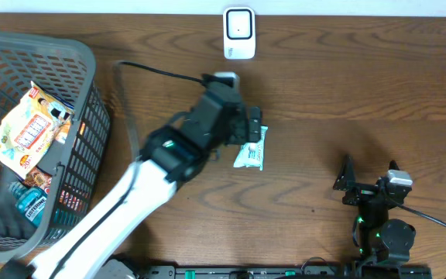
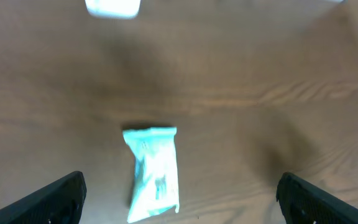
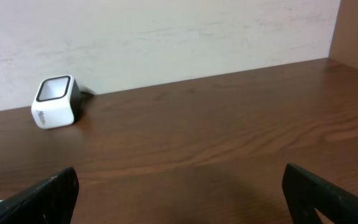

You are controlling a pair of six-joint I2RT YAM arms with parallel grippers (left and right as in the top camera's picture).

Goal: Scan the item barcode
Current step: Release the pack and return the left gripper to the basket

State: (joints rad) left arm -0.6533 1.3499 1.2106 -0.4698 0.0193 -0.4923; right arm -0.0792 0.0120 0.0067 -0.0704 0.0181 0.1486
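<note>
A small light-teal packet [image 1: 251, 152] lies flat on the wooden table, loose. The left wrist view shows the same packet [image 2: 153, 172] on the wood, between and below the spread black fingers. My left gripper [image 2: 182, 199] hangs open well above it, nothing between its jaws. In the overhead view that gripper [image 1: 248, 126] sits at the packet's far end. The white barcode scanner [image 1: 239, 32] stands at the table's far edge, also seen as the white box [image 3: 55, 101] by the wall. My right gripper [image 3: 179, 193] is open and empty at the front right [image 1: 345, 183].
A grey mesh basket [image 1: 90, 77] at the left holds several snack packets [image 1: 29, 128]. A black cable [image 1: 149, 70] loops through the air from the left gripper back to its arm. Bare wood lies between the packet and the scanner.
</note>
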